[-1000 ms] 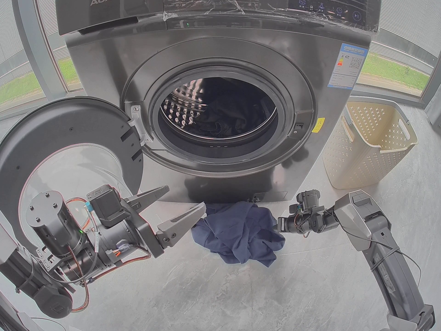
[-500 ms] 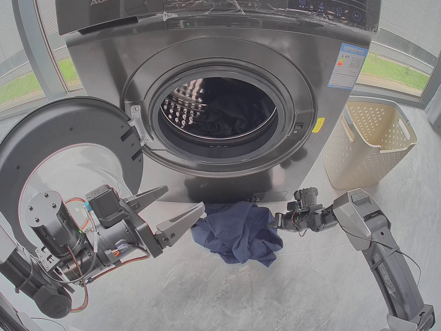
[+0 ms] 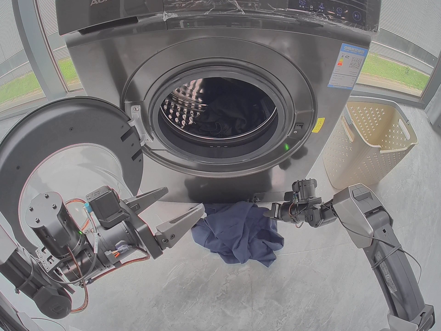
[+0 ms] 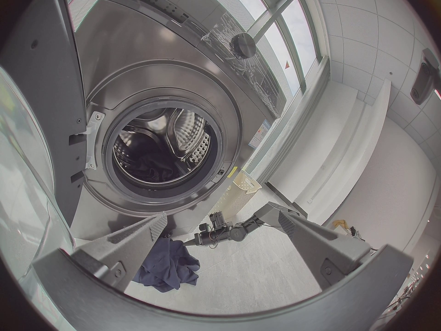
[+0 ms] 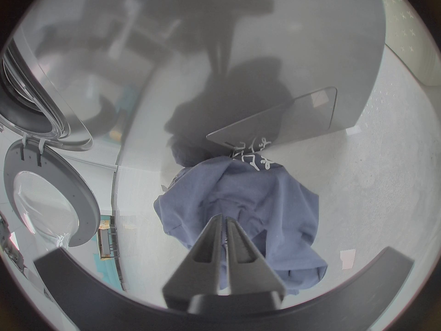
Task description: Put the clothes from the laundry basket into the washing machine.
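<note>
Daylight comes through tall windows (image 4: pixel 296 42) with grey frames, green grass (image 3: pixel 395 72) lying beyond the glass, and falls on a pale grey marbled floor (image 3: pixel 257 295), while white walls (image 4: pixel 367 33) and a long white ledge (image 4: pixel 349 129) close one side.

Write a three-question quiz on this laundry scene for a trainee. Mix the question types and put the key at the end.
1. True or false: the washing machine door is shut.
2. Where does the navy garment lie relative to the washing machine? A) on top of it B) on the floor in front of it C) draped over its door
3. Which pincer stands open, left or right?

Key: 1 false; 2 B; 3 the left pincer.
</note>
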Robot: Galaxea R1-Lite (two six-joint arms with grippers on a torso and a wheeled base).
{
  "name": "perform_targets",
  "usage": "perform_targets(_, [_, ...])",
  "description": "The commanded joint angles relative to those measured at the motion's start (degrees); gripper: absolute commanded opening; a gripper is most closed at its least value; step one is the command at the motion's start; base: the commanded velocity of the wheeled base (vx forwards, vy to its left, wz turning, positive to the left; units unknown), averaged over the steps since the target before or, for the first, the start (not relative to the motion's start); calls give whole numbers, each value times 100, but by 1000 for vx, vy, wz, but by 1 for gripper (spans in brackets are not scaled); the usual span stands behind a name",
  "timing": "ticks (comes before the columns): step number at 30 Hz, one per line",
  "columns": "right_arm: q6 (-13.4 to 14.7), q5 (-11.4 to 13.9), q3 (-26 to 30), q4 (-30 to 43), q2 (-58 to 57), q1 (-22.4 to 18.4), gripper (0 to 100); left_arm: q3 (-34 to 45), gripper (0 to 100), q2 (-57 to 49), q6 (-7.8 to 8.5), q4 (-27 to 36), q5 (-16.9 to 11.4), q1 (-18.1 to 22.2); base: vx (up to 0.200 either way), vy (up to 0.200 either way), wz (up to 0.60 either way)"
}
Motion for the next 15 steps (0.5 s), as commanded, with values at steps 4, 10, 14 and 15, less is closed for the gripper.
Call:
perform_targets(4, [-1, -157, -123, -41, 205, -4, 100, 32, 100, 100, 17, -4, 9, 54, 0, 0, 0])
perform_targets(10, [-27, -166, -123, -295, 240, -66, 100, 103, 100, 65, 17, -4, 150, 142, 0, 0, 0])
perform_targets(14, [-45, -183, -123, -339, 231, -92, 100, 41, 100, 100, -10, -4, 299, 247, 0, 0, 0])
perform_targets(15, [-45, -183, -123, -348, 231, -92, 100, 6, 100, 109, -27, 5, 299, 335, 0, 0, 0])
